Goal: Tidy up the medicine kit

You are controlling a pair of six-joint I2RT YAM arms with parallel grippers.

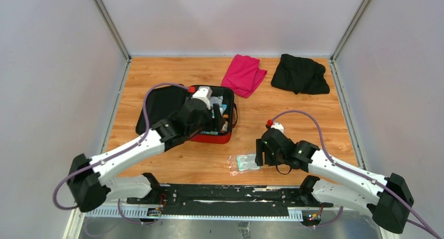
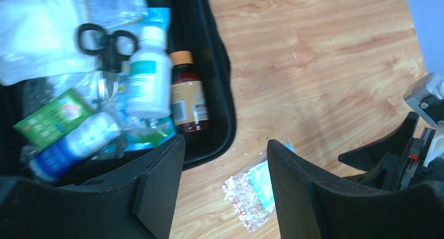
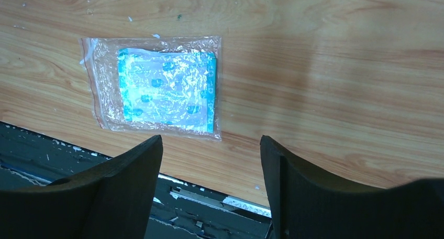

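The medicine kit lies open on the wooden table, a red case with its black-lined lid folded out to the left. Inside it I see a white bottle, a brown bottle, black scissors, a green packet and white gauze. My left gripper hovers over the kit's near right corner, open and empty. A clear zip bag with blue-and-white contents lies flat near the table's front edge. My right gripper stands open just right of it, holding nothing.
A folded pink cloth and a crumpled black cloth lie at the back of the table. The black mounting rail runs along the near edge, close below the bag. Grey walls enclose both sides.
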